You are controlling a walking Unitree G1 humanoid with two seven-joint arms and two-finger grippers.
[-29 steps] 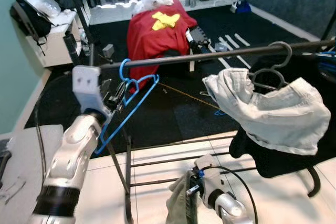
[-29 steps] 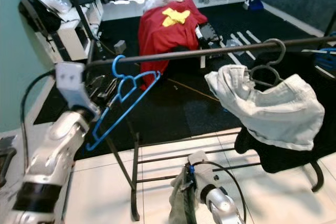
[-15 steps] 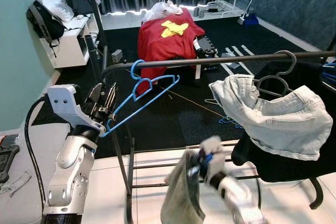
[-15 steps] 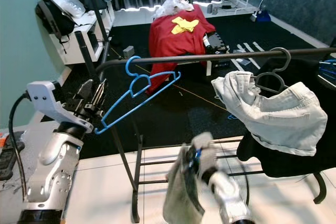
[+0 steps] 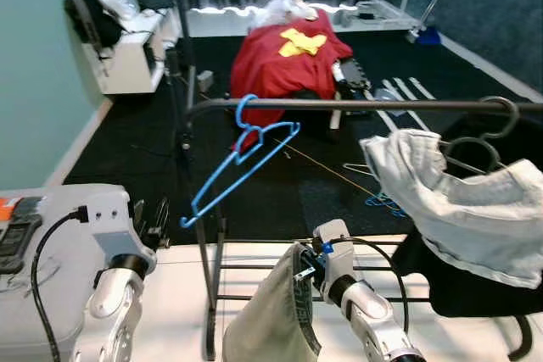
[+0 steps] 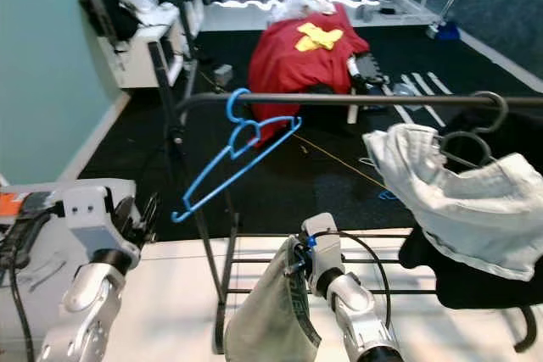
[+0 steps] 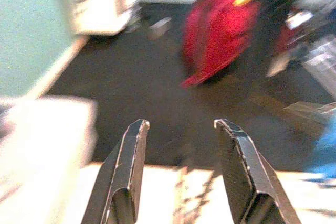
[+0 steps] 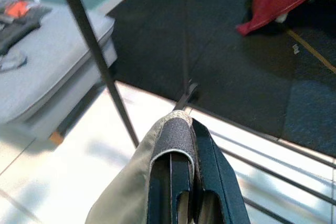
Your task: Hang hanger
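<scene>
Left pincer (image 7: 181, 171) has let go of the blue hanger (image 5: 242, 161) & is now sitting lower, well apart from it, fingers (image 7: 123, 174) spread w/ nothing between. Hanger is hanging free by its hook on the dark metal rail (image 5: 356, 105), tilted, low end pointing toward robot's left. It's thin blue wire/plastic, triangular frame w/ curled hook. Right pincer (image 8: 181, 182) is clamping a fold of olive-grey cloth (image 5: 267, 324), which is draping down below it. On the rail's right end, a grey hanger (image 5: 484, 129) is carrying a pale, crumpled denim-like garment (image 5: 458, 201) over sth black.
</scene>
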